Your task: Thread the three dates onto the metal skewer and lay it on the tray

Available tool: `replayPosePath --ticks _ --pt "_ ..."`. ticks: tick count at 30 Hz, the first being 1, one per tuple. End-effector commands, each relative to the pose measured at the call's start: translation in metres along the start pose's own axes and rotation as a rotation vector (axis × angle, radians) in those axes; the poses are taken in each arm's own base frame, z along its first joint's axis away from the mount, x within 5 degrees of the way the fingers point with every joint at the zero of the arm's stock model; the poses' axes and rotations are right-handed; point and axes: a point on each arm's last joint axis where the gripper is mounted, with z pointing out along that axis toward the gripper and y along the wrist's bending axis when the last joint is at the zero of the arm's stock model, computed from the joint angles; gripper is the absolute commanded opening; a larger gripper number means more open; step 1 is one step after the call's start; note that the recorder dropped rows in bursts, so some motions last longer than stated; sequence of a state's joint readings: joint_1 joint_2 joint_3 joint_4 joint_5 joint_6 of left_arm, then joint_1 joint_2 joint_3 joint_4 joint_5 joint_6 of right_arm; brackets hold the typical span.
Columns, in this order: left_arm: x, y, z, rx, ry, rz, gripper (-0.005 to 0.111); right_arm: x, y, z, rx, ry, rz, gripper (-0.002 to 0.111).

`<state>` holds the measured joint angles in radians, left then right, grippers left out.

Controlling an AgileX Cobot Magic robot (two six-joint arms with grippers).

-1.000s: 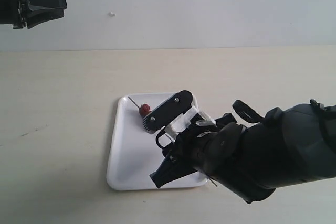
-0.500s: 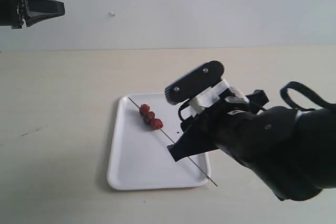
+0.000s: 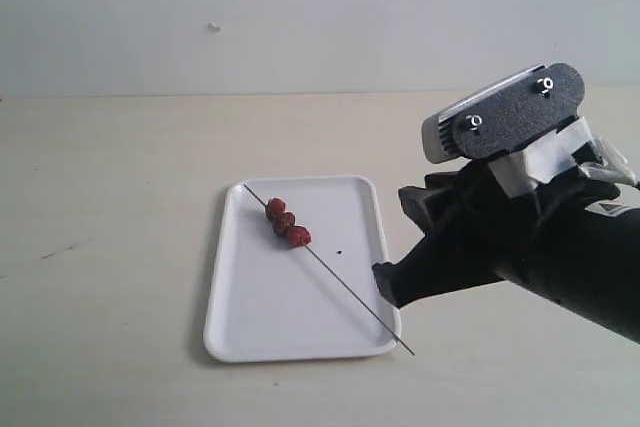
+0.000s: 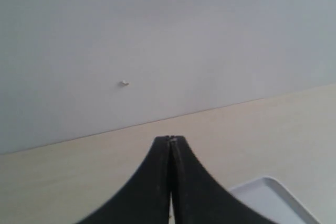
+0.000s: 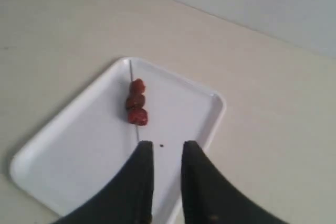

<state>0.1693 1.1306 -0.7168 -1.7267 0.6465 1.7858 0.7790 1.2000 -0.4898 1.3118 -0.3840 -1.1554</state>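
Note:
The three dates (image 3: 285,222) sit in a row on the metal skewer (image 3: 350,290), which lies diagonally across the white tray (image 3: 250,322). The skewer's near end sticks out past the tray's corner. My right gripper (image 3: 392,247) hangs just off the tray's right edge, open and holding nothing. In the right wrist view its fingers (image 5: 167,145) frame the tray's dark speck (image 5: 161,145), with the dates (image 5: 136,108) and skewer (image 5: 130,69) just beyond them on the tray (image 5: 68,140). My left gripper (image 4: 170,139) is shut on nothing, held high, and out of the exterior view.
The tray rests on a pale wooden table (image 3: 110,197) that meets a plain light wall (image 3: 320,17) at the back. A corner of the tray (image 4: 273,195) shows in the left wrist view. The bulky right arm (image 3: 560,247) covers the table's right side.
My right arm has pulled back to the right, off the tray, uncovering the loaded skewer lying there. The left gripper has gone out of the exterior view at the upper left.

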Motion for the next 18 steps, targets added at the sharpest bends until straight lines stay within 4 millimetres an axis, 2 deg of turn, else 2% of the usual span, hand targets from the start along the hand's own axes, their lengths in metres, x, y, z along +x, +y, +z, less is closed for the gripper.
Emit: replayPosePath --ticks 1,4,5,7,11,18 --pt "0.008 -0.027 -0.047 -0.084 -0.08 0.046 0.0 0.001 0.003 -0.016 -0.106 -0.016 0.021 0.0" --pt "0.019 -0.052 -0.092 -0.174 -0.193 0.073 0.0 0.008 -0.005 -0.035 -0.116 -0.055 0.091 0.0" --pt "0.029 -0.06 -0.108 -0.21 -0.239 0.08 0.0 0.011 -0.009 -0.044 -0.12 -0.078 0.103 0.0" --pt "0.042 -0.068 -0.124 -0.235 -0.295 0.051 0.0 0.016 -0.014 -0.054 -0.126 -0.11 0.116 0.0" --pt "0.057 -0.076 -0.135 -0.237 -0.337 0.07 0.0 0.015 -0.016 -0.067 -0.166 -0.154 0.143 0.0" --pt "0.117 -0.076 -0.134 -0.25 -0.29 0.048 0.0 0.011 -0.013 -0.093 -0.301 -0.231 0.146 0.0"
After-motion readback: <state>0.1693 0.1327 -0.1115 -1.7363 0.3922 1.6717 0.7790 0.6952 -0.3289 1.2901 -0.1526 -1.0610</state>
